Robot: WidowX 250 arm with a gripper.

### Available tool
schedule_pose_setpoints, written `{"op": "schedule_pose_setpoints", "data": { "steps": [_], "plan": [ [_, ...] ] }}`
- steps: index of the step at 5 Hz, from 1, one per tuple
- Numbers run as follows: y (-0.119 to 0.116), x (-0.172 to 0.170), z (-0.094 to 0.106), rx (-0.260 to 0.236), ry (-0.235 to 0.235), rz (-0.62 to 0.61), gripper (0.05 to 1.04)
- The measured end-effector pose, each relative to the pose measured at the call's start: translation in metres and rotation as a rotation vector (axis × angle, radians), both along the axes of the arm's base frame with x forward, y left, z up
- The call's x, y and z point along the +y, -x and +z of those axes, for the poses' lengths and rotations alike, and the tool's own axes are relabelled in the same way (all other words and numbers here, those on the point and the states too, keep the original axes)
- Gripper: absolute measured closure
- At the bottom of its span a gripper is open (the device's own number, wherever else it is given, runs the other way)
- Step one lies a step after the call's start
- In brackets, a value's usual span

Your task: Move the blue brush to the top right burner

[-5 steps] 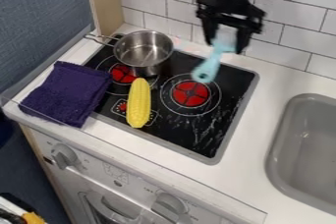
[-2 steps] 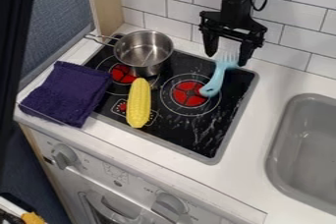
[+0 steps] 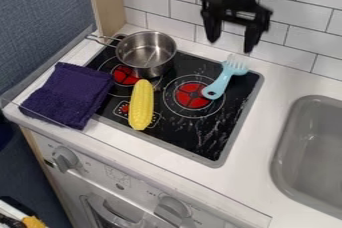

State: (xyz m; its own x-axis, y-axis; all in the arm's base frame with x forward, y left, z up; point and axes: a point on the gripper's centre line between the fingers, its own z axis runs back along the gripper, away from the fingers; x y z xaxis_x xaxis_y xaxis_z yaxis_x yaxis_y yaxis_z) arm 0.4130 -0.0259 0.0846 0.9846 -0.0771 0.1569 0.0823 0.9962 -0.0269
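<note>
The gripper (image 3: 231, 45) has risen clear of the blue brush (image 3: 220, 84), which now lies with its handle end on the burner (image 3: 191, 101) and its head by the stove's (image 3: 200, 142) back edge. A low return could catch the head and swivel the handle off. The jaws hang wide apart, holding and touching nothing.

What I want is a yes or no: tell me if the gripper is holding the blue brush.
No, the blue brush lies with its handle end on the right red burner, apart from the open gripper.
</note>
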Motion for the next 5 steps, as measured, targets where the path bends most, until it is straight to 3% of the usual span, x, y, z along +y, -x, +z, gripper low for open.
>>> {"op": "schedule_pose_setpoints", "data": {
  "steps": [1, 2, 5],
  "plan": [
    [0.019, 0.003, 0.017, -0.019, -0.008, -0.004, 0.083],
    [0.028, 0.013, 0.013, -0.004, -0.027, -0.001, 0.083],
    [0.028, 0.014, 0.013, -0.004, -0.023, 0.003, 0.083]
  ]
}}
